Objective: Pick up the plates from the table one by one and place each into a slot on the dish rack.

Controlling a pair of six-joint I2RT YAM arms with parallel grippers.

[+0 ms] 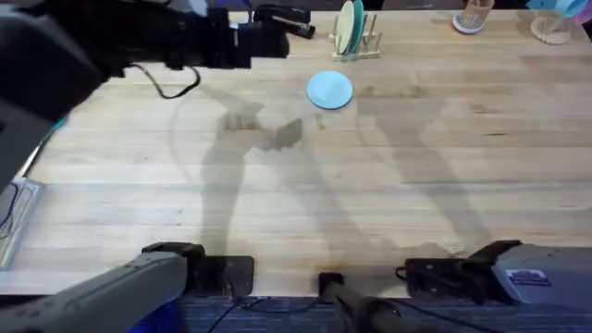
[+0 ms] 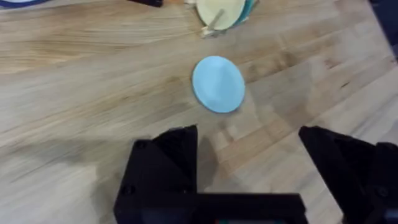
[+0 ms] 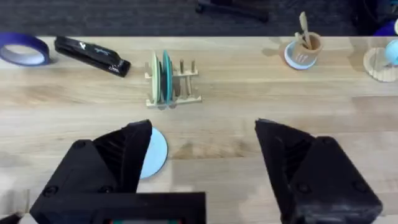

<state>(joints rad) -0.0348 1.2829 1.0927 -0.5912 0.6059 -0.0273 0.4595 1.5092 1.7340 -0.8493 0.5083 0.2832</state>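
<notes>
I am judging that the flat round light blue plate [image 2: 218,84] is next: it is lying on the light wooden plank desk [image 1: 388,194], near the small wooden peg dish rack [image 1: 356,42], where a cream-yellow plate [image 3: 154,79] and a teal one are standing. I should approach low and catch its rim. My left tool [image 2: 249,162] is hovering before it, tilted down, fingers spread apart. My right tool [image 3: 202,168] is waiting, also spread wide.
</notes>
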